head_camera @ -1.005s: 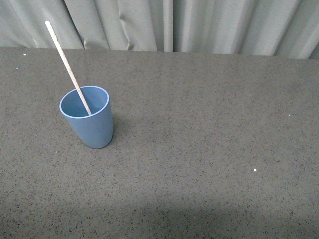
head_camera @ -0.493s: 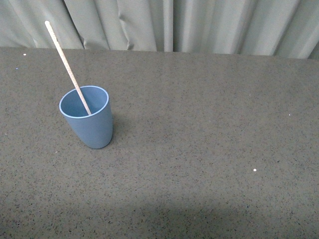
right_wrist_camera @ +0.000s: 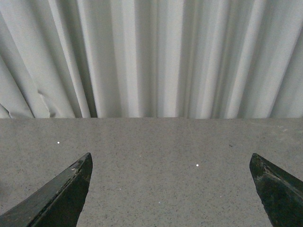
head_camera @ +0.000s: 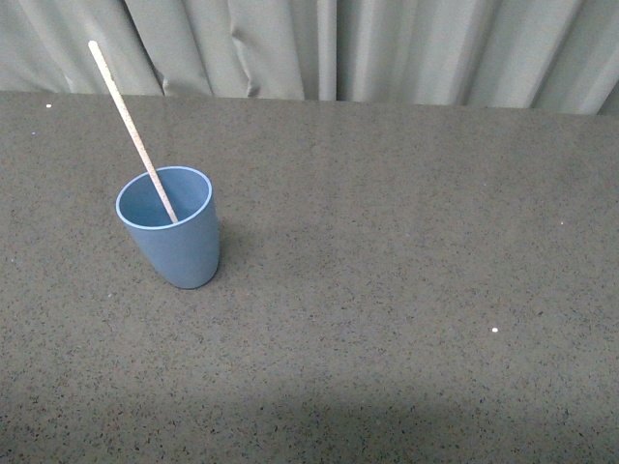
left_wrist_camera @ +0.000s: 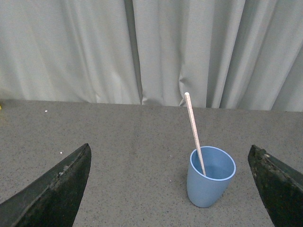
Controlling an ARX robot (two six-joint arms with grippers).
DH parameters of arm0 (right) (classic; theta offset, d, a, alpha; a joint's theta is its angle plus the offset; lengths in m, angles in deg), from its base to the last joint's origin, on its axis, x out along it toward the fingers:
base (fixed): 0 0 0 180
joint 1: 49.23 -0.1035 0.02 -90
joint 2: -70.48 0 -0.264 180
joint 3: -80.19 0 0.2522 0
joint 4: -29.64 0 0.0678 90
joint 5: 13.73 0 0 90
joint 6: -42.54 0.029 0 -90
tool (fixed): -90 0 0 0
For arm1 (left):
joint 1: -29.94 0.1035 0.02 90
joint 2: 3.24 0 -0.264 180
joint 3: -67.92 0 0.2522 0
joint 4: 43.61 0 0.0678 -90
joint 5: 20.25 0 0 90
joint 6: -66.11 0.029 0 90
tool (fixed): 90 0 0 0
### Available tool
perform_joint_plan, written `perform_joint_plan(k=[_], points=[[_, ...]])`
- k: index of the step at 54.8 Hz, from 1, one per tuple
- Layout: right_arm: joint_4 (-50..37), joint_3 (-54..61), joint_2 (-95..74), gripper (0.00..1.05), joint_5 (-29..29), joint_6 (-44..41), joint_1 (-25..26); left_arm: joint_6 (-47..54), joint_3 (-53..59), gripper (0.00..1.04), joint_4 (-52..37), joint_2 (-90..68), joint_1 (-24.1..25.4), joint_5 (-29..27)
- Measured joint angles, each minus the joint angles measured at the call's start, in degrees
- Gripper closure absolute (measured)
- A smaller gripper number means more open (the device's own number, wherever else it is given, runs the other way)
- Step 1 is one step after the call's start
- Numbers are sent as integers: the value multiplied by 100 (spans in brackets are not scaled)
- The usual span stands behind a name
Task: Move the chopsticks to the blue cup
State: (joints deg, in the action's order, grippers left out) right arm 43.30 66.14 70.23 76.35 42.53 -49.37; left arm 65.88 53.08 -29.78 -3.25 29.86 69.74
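Observation:
The blue cup (head_camera: 171,230) stands upright on the dark speckled table, left of middle in the front view. The cream-white chopstick (head_camera: 129,126) stands in it, leaning up and to the left over the rim. Neither arm shows in the front view. In the left wrist view the cup (left_wrist_camera: 209,178) and the chopstick (left_wrist_camera: 193,127) lie ahead of my open, empty left gripper (left_wrist_camera: 173,187), apart from its dark fingertips (left_wrist_camera: 61,189). My right gripper (right_wrist_camera: 173,189) is open and empty over bare table; the cup is out of its view.
The dark speckled table (head_camera: 406,271) runs back to a pale grey pleated curtain (head_camera: 387,48) along its far edge. A few small white specks (head_camera: 494,330) lie on the surface.

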Motion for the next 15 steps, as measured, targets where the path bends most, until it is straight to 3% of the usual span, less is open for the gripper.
perform_joint_plan(k=[15], points=[[0, 0, 0, 9, 0, 0, 0, 2, 0, 7, 0, 0, 0, 0]])
